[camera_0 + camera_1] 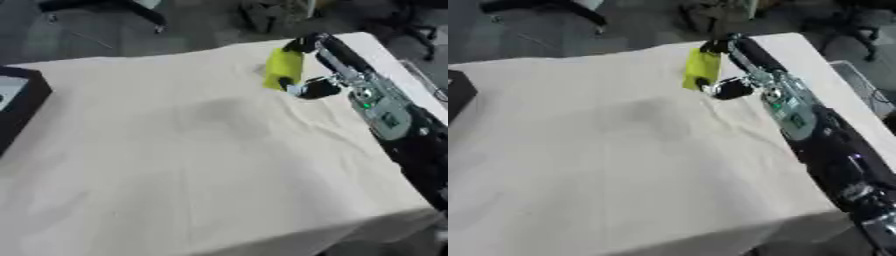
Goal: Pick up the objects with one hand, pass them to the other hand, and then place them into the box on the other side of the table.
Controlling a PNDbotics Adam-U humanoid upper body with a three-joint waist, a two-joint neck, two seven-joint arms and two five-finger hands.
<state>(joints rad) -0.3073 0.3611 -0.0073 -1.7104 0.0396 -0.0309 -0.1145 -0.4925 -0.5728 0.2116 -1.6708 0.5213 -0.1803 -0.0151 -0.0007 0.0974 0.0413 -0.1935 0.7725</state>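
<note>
Here, a chunky yellow-green block is held by the right hand (317, 70), fingers curled round it, near the cloth-covered table's (175, 150) far right corner.

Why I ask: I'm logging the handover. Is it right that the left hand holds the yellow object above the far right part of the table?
Not quite: the right hand holds the yellow object, as the left eye view shows. The rest stands: far right of the table.
</note>
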